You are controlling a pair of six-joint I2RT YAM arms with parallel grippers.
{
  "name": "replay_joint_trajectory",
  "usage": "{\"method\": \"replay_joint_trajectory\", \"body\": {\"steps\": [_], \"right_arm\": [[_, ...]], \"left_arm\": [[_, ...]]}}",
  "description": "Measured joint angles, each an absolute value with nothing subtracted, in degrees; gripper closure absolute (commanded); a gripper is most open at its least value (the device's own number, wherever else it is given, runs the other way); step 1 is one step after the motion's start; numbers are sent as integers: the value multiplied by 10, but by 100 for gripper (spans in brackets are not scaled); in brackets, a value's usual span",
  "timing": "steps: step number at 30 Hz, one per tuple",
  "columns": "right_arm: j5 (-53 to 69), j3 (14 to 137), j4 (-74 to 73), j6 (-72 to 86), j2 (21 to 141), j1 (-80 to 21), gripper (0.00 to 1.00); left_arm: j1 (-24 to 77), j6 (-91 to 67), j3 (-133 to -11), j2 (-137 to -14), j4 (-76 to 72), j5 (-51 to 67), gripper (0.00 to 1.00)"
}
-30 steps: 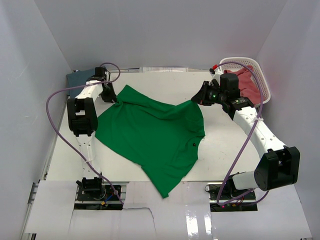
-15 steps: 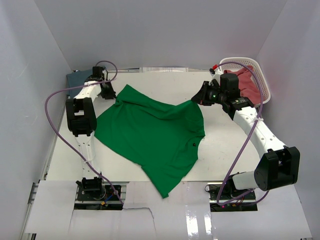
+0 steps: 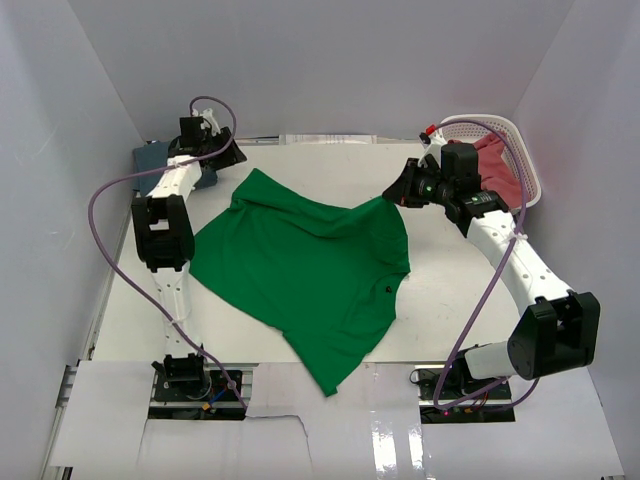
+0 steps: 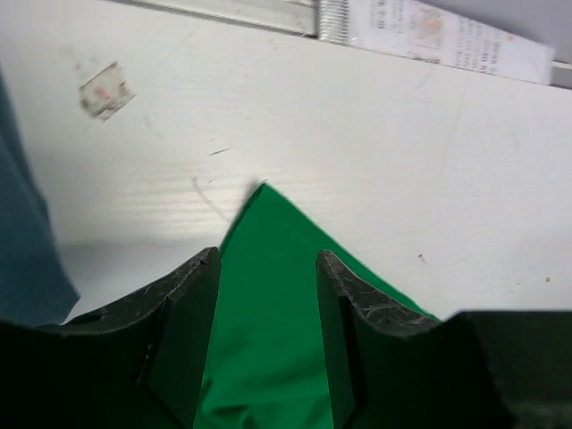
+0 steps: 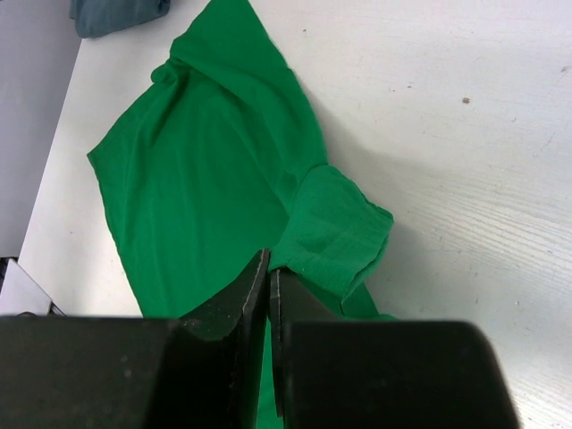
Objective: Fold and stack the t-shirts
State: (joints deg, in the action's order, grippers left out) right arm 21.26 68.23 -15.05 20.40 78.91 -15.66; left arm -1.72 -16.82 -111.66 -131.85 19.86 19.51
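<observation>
From above, the green shirt [image 3: 300, 270] lay spread and rumpled across the middle of the bench [image 3: 450, 290], one hem corner hanging over the near edge. The left tool [image 3: 222, 155] hung at the far left, clear of the green shirt and just beside the blue shirt [image 3: 153, 158], which lay bunched in the far left corner. The right tool [image 3: 393, 197] met the green shirt's far right corner, and the cloth rose to it. A white lattice basket [image 3: 527, 150] stood at the far right with the red shirt [image 3: 497, 160] heaped inside it.

From the left wrist, the left tool [image 4: 268, 259] had its jaws well apart with nothing between them. Below the gap a pointed corner of the green shirt [image 4: 268, 357] lay flat on the bench [image 4: 402, 161]. The blue shirt [image 4: 22, 250] showed at the left edge. A tape scrap [image 4: 105, 89] and a printed label [image 4: 447, 36] lay near the far edge.

From the right wrist, the right tool [image 5: 269, 268] was closed tight, its tips pinching the edge of a folded sleeve of the green shirt [image 5: 206, 170]. The rest of the shirt stretched away over the bench [image 5: 447, 134] toward the blue shirt [image 5: 116, 13].
</observation>
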Motion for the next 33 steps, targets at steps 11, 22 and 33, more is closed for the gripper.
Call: {"method": "replay_joint_trajectory", "body": {"steps": [11,22,33], "right_arm": [[216,700,-166,203,793,-155,92],[216,700,-170,199,793,-154,92],[218,700,-170,199,793,-154,92]], "left_arm": [[-17,-189,-1129,-1419,123,297,43],[-17,-194,-1140,-1423,122,305,41],[36,-117,-1212,-1459,143,230,43]]}}
